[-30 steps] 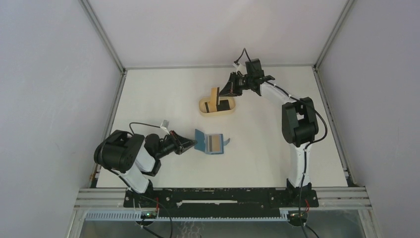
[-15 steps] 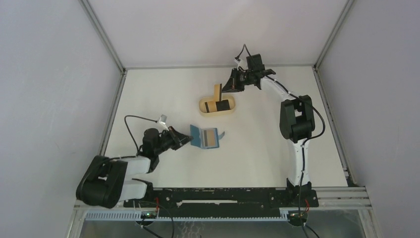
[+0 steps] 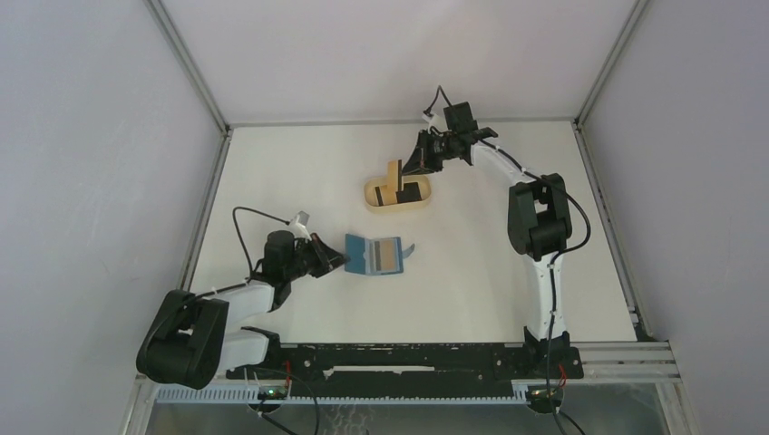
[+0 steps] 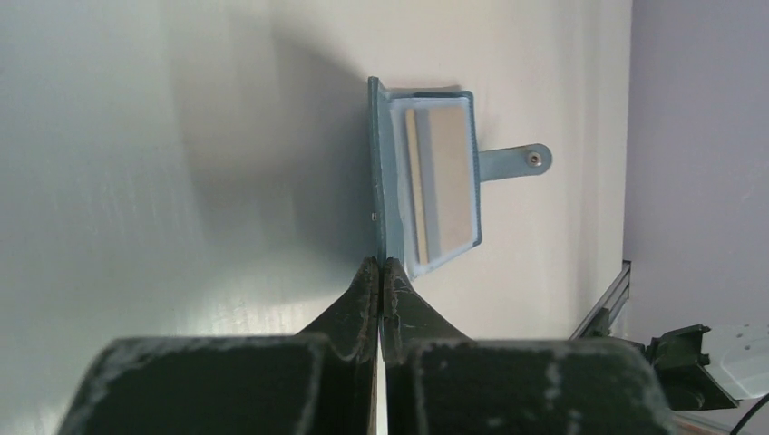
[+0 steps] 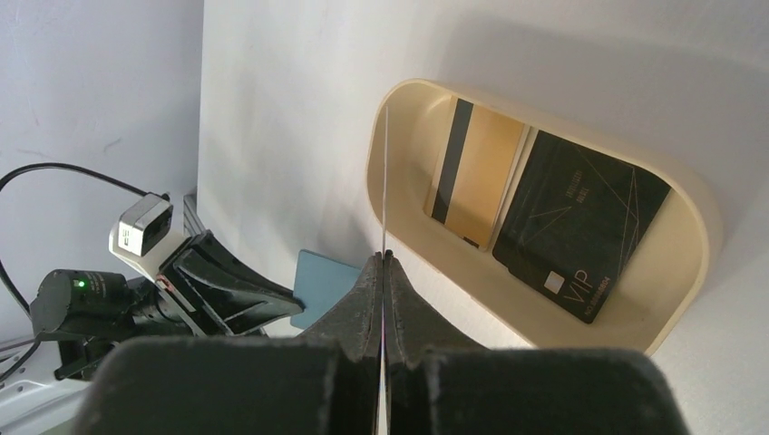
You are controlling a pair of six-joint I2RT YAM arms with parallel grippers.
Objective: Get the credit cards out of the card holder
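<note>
The teal-blue card holder lies open on the table, and a grey and tan card shows in its pocket. My left gripper is shut on the holder's raised left flap, as the left wrist view shows. My right gripper is shut on a tan credit card, held on edge over the tan tray's left end. That card shows as a thin line in the right wrist view. A gold card with a black stripe and a black VIP card lie in the tray.
The tan rounded tray stands behind the holder, mid-table; its near wall shows in the right wrist view. The holder's closure tab sticks out on the right side. Metal frame rails edge the table on all sides.
My left arm has swung left and drawn the holder a little to the left by its flap. My right gripper has stayed almost still with the tan card.
</note>
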